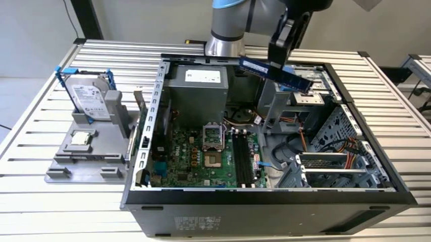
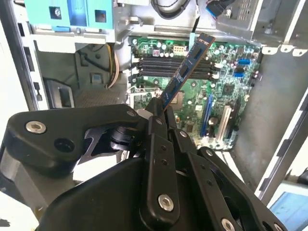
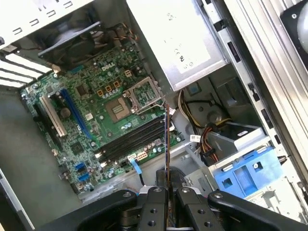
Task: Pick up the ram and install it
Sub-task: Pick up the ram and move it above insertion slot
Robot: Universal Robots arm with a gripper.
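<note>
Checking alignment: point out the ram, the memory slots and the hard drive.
ram [image 1: 275,72], exterior view, middle of the strip.
memory slots [image 1: 243,156], exterior view, midway along the black slots.
hard drive [image 1: 86,96], exterior view, silver top.

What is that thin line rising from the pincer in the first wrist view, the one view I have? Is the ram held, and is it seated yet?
Observer: It is the ram, seen edge-on. In the second wrist view the pincer is shut on the ram, and the ram's flat face with its row of black chips shows.
Operator: Is it seated in a slot?
Observer: No. In the exterior view it hangs tilted in the air over the open case, well above the black slots on the motherboard.
</note>
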